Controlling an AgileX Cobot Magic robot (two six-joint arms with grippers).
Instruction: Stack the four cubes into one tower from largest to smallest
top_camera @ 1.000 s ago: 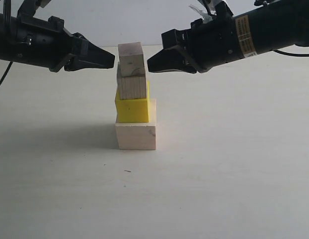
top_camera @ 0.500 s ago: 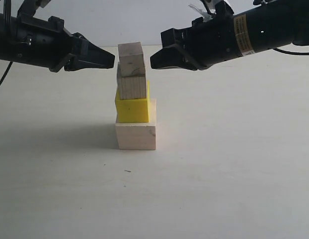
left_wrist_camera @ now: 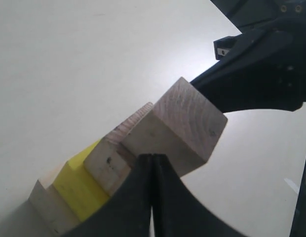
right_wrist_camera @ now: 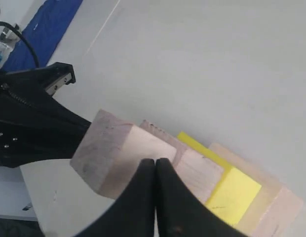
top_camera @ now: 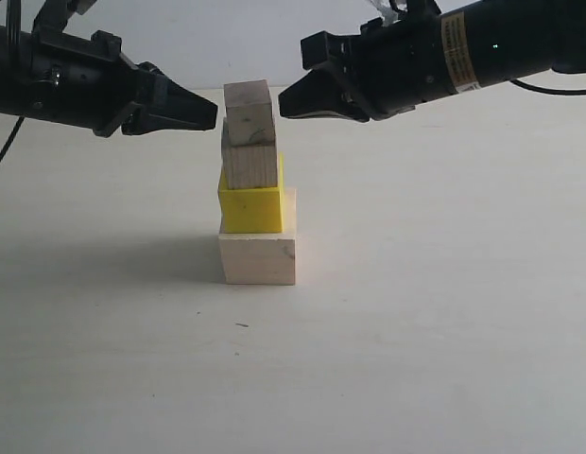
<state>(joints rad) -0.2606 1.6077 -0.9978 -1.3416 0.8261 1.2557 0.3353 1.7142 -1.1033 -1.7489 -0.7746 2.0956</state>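
Note:
The tower stands mid-table: a pale whitish cube (top_camera: 258,255) at the base, a yellow cube (top_camera: 250,206) on it, then a tan cube (top_camera: 249,164), with the smallest tan cube (top_camera: 249,112) on top. My left gripper (top_camera: 212,113) is shut, its tip just left of the top cube, level with it. My right gripper (top_camera: 285,101) is shut, its tip just right of that cube. In the left wrist view the shut fingers (left_wrist_camera: 153,163) point at the top cube (left_wrist_camera: 177,126). The right wrist view shows shut fingers (right_wrist_camera: 156,165) before the top cube (right_wrist_camera: 121,153) and yellow cube (right_wrist_camera: 232,195).
The tower stands on a plain pale table (top_camera: 425,312). A blue sheet (right_wrist_camera: 42,32) lies far off at the table's side in the right wrist view.
My right gripper has risen and edged closer to the top cube. The left gripper and the tower have stayed still.

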